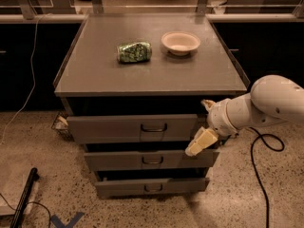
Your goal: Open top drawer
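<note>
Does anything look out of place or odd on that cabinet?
The green can lies on its side, looking crumpled, left of the bowl on the cabinet top. The gripper sits open at the right end of the top drawer, away from its handle.
</note>
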